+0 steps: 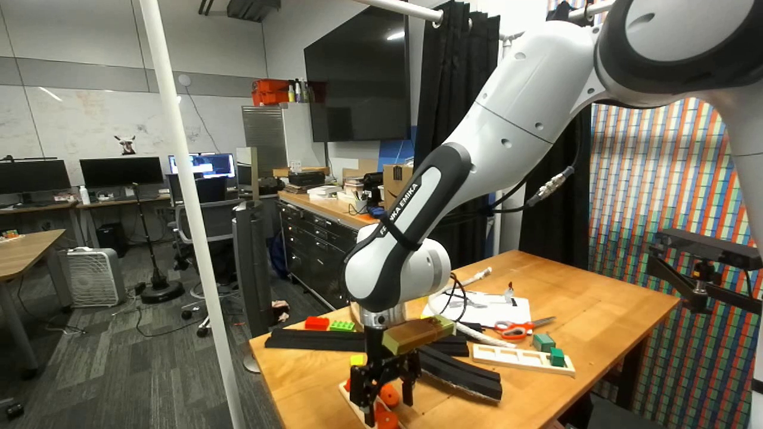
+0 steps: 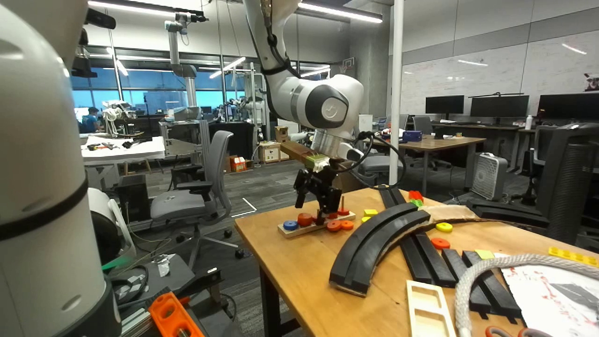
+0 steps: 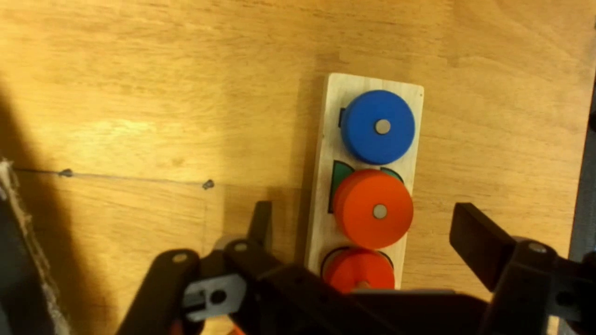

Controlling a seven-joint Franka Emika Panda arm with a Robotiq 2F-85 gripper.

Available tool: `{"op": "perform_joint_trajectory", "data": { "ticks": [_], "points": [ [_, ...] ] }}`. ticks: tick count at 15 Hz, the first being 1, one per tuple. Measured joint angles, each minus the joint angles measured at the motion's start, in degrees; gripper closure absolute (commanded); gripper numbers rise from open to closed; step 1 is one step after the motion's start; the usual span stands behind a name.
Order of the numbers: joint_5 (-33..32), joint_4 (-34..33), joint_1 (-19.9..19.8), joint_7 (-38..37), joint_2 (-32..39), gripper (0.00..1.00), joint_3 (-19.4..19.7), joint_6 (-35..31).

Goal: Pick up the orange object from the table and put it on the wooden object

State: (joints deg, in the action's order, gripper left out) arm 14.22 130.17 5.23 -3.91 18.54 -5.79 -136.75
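The wooden board (image 3: 344, 83) is pale, long and narrow, and lies on the table; it also shows in both exterior views (image 2: 292, 232) (image 1: 351, 405). It bears a blue disc (image 3: 379, 125), an orange disc (image 3: 372, 209) on a peg, and an orange-red disc (image 3: 361, 270) partly hidden by my gripper. Two loose orange discs (image 2: 333, 226) (image 2: 346, 225) lie on the table beside the board. My gripper (image 3: 365, 228) is open and empty, pointing down, with a finger to each side of the board; it also shows in both exterior views (image 1: 387, 411) (image 2: 310, 213).
Black curved track pieces (image 2: 374, 248) (image 1: 459, 375) lie near the board. Yellow blocks (image 2: 370, 212), another orange disc (image 2: 440, 243), a compartment tray (image 1: 512, 357), orange scissors (image 1: 515, 329) and a rope (image 2: 468, 281) lie farther off. The table edge (image 3: 579, 186) is close to the board.
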Motion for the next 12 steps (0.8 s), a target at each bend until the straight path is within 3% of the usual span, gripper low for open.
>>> {"op": "perform_joint_trajectory", "data": {
  "ticks": [5,8,12],
  "points": [
    [-9.55,1.20,0.72,-13.05,-7.60,0.00,3.41,0.83],
    [-15.06,3.53,0.56,-22.66,-16.73,0.00,5.19,3.27],
    [-19.55,8.39,-1.42,-34.63,-30.07,0.00,4.76,7.07]
  ]
}}
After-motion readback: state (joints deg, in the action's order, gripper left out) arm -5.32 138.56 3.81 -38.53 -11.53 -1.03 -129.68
